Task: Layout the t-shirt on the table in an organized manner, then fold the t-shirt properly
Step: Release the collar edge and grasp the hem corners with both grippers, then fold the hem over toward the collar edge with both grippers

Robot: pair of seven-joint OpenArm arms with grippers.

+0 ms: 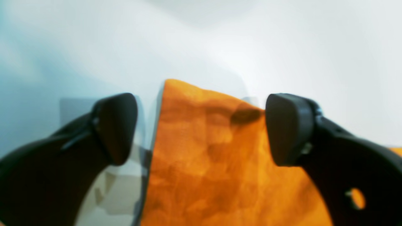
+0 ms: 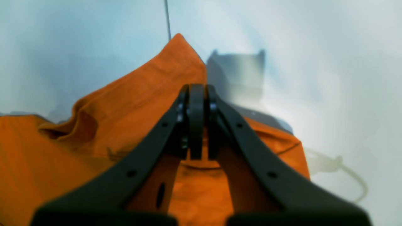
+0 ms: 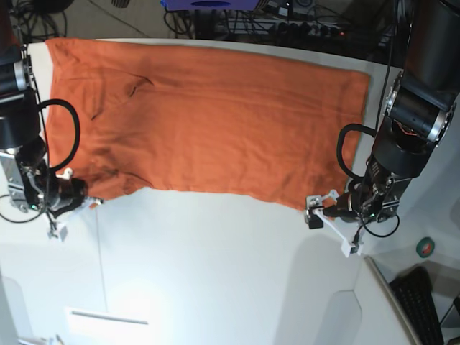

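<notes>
T-shirt: the orange t-shirt (image 3: 208,122) lies spread wide across the far half of the table (image 3: 215,273), folded into a long band running left to right; its near edge sags in a shallow curve between the two arms.
Creases: a few small wrinkles sit near the far left part of the cloth; the rest looks fairly smooth.
Right gripper: the right gripper (image 2: 197,125), on the left of the base view, has its jaws pressed together on the cloth at the near left corner; its wrist view shows the shirt rising in a peak beyond the closed tips.
Left gripper: the left gripper (image 1: 201,125), at the near right corner in the base view, stands spread wide, with a point of orange cloth lying between its fingers (image 1: 289,125); neither finger looks to press on it.
Table: white and smooth, bare on the near side, with a thin seam line (image 2: 167,18) running away past the cloth peak.
</notes>
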